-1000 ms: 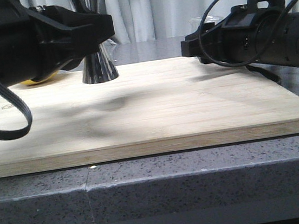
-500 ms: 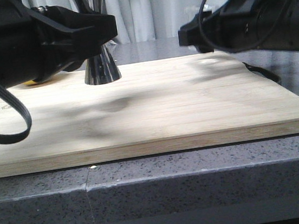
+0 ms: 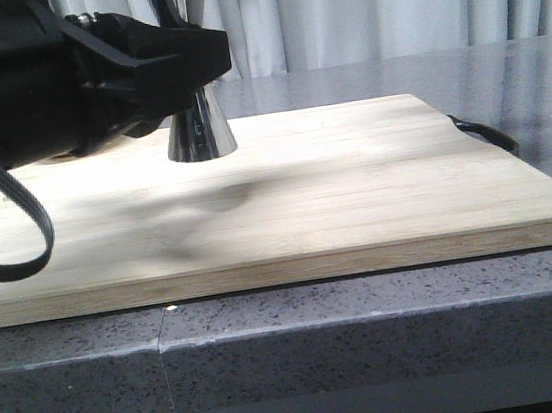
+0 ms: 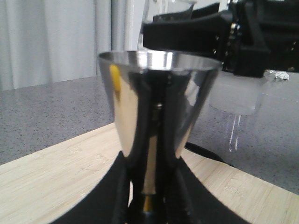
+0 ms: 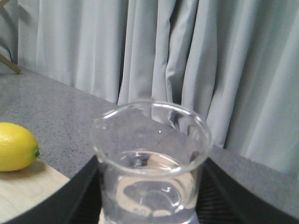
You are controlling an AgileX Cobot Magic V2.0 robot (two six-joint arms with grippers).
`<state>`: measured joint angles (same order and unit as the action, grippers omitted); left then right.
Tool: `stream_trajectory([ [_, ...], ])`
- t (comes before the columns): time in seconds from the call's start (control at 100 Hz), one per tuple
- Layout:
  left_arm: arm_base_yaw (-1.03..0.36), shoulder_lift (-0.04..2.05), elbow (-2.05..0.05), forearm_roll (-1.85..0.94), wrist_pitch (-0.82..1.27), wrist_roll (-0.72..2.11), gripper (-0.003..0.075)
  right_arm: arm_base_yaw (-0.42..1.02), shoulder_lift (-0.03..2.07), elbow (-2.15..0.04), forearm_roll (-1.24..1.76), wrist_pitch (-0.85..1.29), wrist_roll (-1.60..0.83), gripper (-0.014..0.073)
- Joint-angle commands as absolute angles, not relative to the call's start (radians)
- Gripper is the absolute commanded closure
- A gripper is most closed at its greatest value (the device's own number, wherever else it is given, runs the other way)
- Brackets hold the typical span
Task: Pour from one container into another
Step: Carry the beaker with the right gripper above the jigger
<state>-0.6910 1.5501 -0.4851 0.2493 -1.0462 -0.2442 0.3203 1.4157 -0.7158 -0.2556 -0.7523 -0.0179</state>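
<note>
With the right gripper (image 5: 149,205) lifted almost out of the front view, jaws clamping the part-filled beaker (image 5: 150,161) above the jigger (image 3: 200,125), which the left gripper's (image 4: 149,200) jaws hold clear of the board (image 3: 354,187), pouring looks imminent.

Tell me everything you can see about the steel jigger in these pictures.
The jigger is polished stainless steel, shaped like two cones joined at a narrow waist. It stands upright, and its mirror surface reflects the surroundings, including a yellow streak. In the front view its lower cone hangs above the back of the wooden board, left of centre. The left gripper is closed around the waist, its black fingers on both sides. Its top rim is open; whether it holds liquid cannot be seen.
</note>
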Motion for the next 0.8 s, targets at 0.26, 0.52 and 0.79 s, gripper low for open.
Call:
stream_trajectory([
  [0.26, -0.697, 1.51, -0.509, 0.307, -1.16, -0.306, 0.074, 0.321, 1.23, -0.773, -0.387, -0.721, -0.023, 0.0306],
  [0.52, -0.697, 1.51, -0.509, 0.375, -1.16, -0.33, 0.074, 0.39, 1.212, -0.835, -0.484, -0.653, -0.023, 0.0306],
  [0.79, -0.697, 1.51, -0.509, 0.429, -1.16, -0.356, 0.074, 0.414, 1.212, -0.868, -0.561, -0.634, -0.023, 0.0306],
])
